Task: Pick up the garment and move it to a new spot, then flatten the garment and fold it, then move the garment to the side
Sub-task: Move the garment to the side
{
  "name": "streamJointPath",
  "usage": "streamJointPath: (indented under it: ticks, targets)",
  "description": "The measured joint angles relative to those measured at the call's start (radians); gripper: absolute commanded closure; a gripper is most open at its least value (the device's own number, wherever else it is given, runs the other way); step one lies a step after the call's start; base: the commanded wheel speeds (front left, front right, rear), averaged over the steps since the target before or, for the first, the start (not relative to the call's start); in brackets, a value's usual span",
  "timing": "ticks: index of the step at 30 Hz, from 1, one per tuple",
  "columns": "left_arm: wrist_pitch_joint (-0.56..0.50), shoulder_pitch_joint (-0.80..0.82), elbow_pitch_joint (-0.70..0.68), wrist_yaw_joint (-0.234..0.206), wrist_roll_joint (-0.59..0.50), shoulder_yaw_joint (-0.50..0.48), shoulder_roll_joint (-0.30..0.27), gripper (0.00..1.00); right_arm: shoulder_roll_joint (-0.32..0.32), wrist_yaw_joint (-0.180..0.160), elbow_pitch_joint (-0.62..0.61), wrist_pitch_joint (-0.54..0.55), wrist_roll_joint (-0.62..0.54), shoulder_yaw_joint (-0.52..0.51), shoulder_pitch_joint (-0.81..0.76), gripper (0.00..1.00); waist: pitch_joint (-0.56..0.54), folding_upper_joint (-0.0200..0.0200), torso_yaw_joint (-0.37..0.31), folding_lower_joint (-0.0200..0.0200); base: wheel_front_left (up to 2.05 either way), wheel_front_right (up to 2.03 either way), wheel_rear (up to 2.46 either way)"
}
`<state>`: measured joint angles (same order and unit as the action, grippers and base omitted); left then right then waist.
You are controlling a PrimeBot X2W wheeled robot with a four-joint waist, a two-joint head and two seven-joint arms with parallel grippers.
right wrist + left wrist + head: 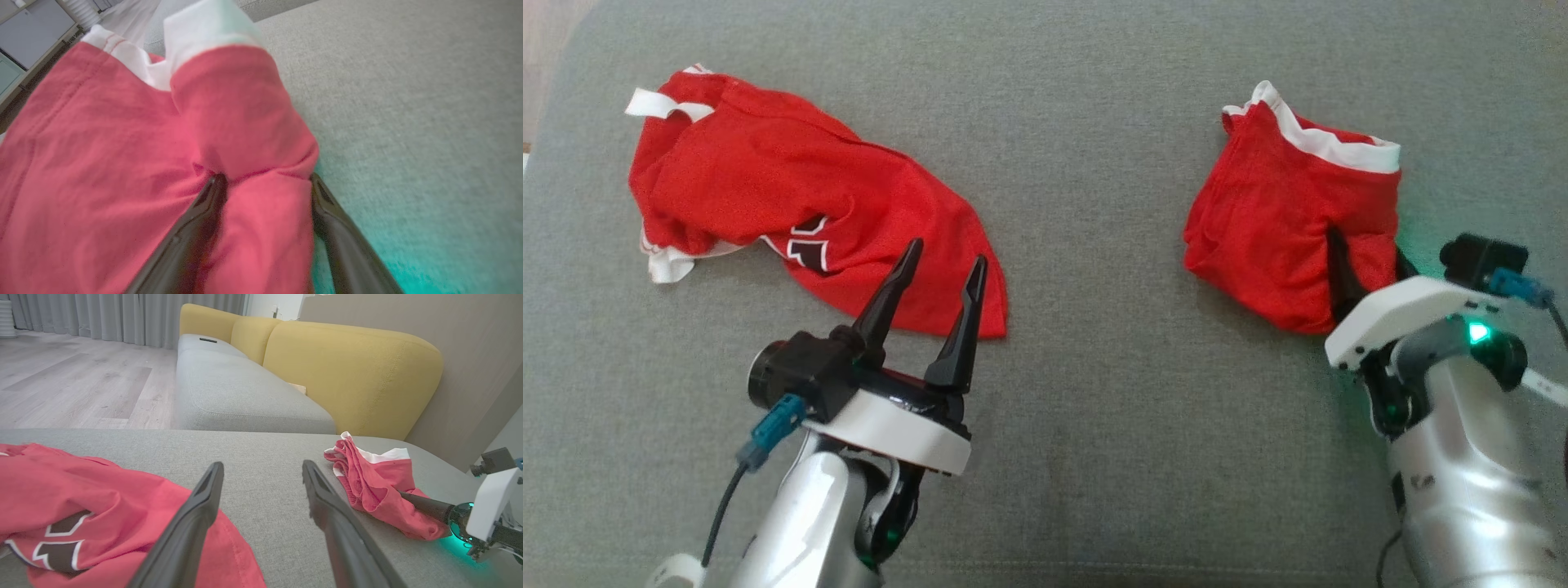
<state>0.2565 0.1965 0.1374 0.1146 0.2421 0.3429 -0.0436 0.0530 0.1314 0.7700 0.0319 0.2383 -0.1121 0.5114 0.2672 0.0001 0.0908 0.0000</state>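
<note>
Two red garments lie well apart on the grey cushion (1094,392): a jersey (792,188) to the left and white-banded shorts (1274,212) to the right. The left pincer (947,251) stands wide open and empty over the jersey's near hem. The right pincer (266,179), also spread wide, straddles a fold of the shorts without clamping it.

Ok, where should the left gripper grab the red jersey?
Probably on the jersey, at the pointed near corner, approached low from the robot's side by the open left gripper. That corner juts out flat, away from the bunched folds.
</note>
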Motion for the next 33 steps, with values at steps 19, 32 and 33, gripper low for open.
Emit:
streamJointPath:
  ticks: [19,32,33]
  targets:
    - [0.0,0.009,-0.005,0.0,0.0,-0.002,0.0,0.0,0.28,0.0,0.009,0.031,-0.293,0.247,0.078,1.0,0.0,0.0,-0.067,0.0,0.0,0.0,0.0]
    - [0.0,0.054,-0.013,0.0,0.025,0.006,0.0,0.0,0.714,0.0,-0.002,0.156,-0.189,0.462,0.142,1.0,0.063,0.0,-0.005,0.0,0.0,0.0,0.0]
    - [0.0,0.057,-0.014,0.0,0.025,0.005,0.0,0.0,0.727,0.0,-0.001,0.165,-0.184,0.464,0.152,1.0,0.067,0.0,0.0,0.0,0.0,0.0,0.0]
